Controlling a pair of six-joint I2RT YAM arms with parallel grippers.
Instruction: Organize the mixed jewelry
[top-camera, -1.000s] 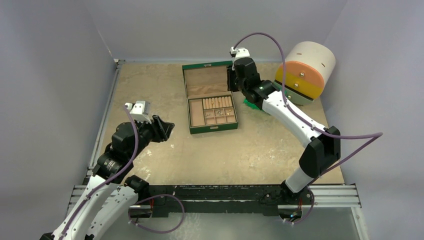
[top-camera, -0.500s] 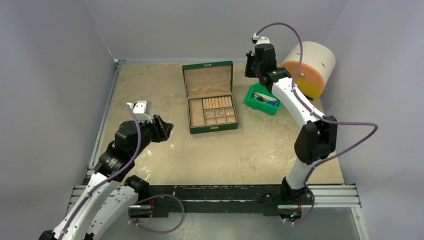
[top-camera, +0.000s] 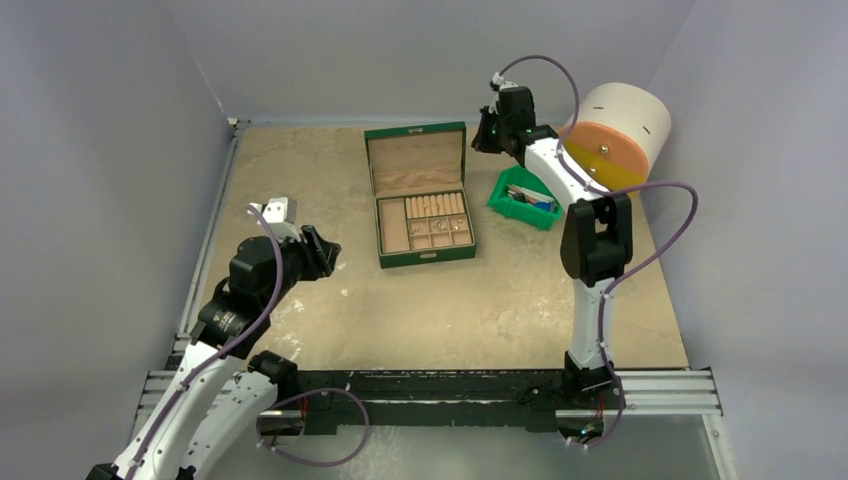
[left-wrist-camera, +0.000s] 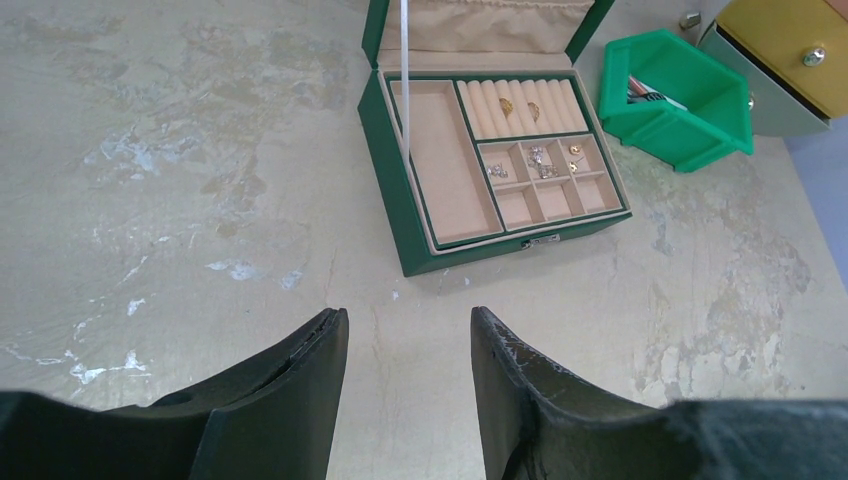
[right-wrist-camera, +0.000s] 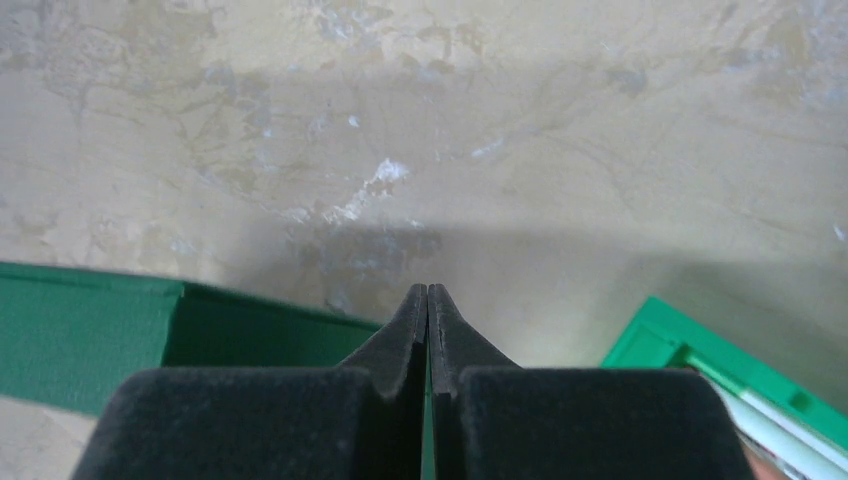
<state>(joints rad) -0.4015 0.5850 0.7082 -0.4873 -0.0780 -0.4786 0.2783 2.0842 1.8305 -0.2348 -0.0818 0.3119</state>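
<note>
The mixed jewelry lies inside the open green box. In the left wrist view two gold pieces sit on the ring rolls. A silvery trinket and small gold bits lie in the little tan compartments. My left gripper hovers open and empty over bare table, well in front and left of the box. My right gripper is shut with nothing between its fingers. It hangs high at the back, between the box lid and the green bin.
A green plastic bin holding some items stands right of the box. Behind the bin is a round white drawer unit with orange and yellow fronts. Grey walls close in the table on three sides.
The right arm came down and swung back from beside the box, uncovering the green bin, and its jaws closed. The left arm barely moved.
</note>
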